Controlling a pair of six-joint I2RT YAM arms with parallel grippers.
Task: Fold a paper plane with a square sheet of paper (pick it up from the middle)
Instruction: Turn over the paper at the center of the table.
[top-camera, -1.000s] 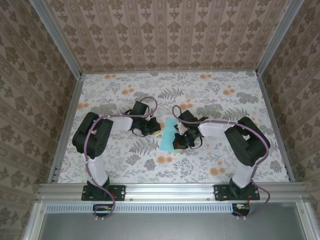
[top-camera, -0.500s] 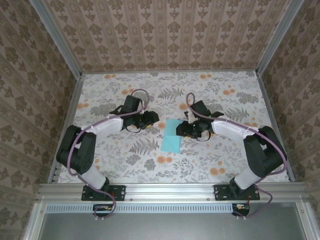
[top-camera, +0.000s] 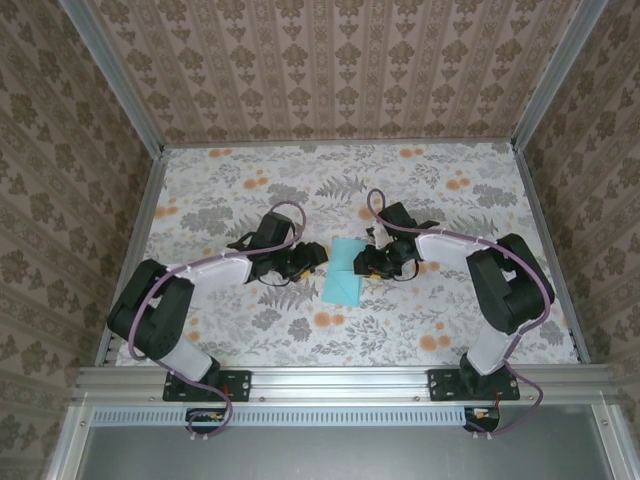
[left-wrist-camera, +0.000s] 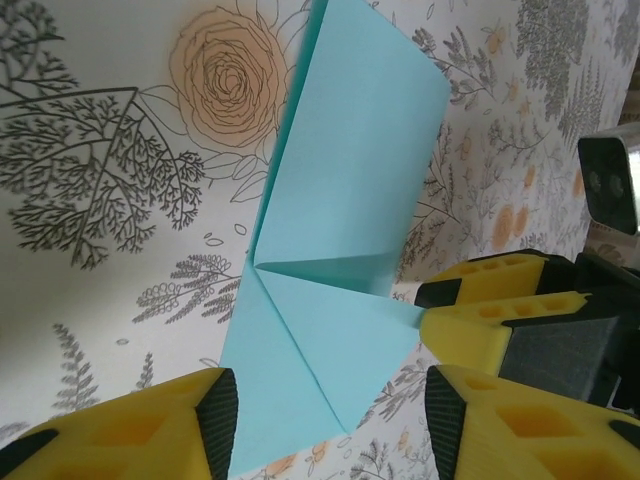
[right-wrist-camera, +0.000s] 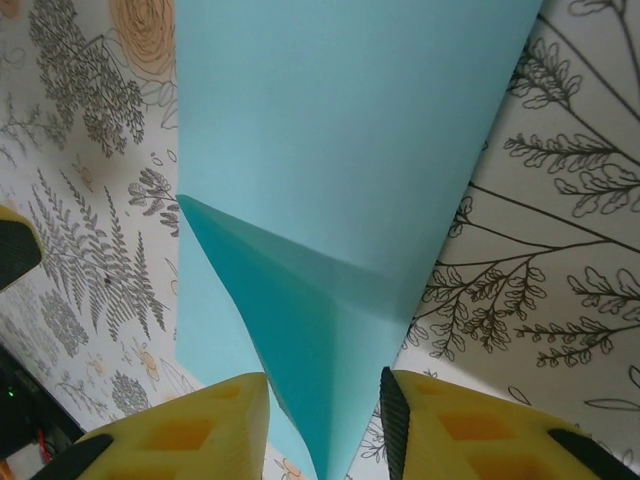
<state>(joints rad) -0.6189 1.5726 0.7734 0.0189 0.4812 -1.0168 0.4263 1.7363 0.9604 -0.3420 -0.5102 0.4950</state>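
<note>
The left gripper (left-wrist-camera: 332, 405) is released. Its yellow fingers stand wide apart, with one end of the turquoise sheet (left-wrist-camera: 350, 150) lying flat between them, probably so the arm can steady the paper during a fold. The right gripper (right-wrist-camera: 325, 405) is also unclenched. Its fingers straddle a raised flap (right-wrist-camera: 300, 320) with a gap visible beside it, which appears to set up a pinch for turning the flap over. The sheet lies partly folded on the floral tabletop (top-camera: 420, 330), between the two grippers near the table centre, with one corner creased inward. Beyond it, the patterned back wall (top-camera: 340, 70) closes the cell.
</note>
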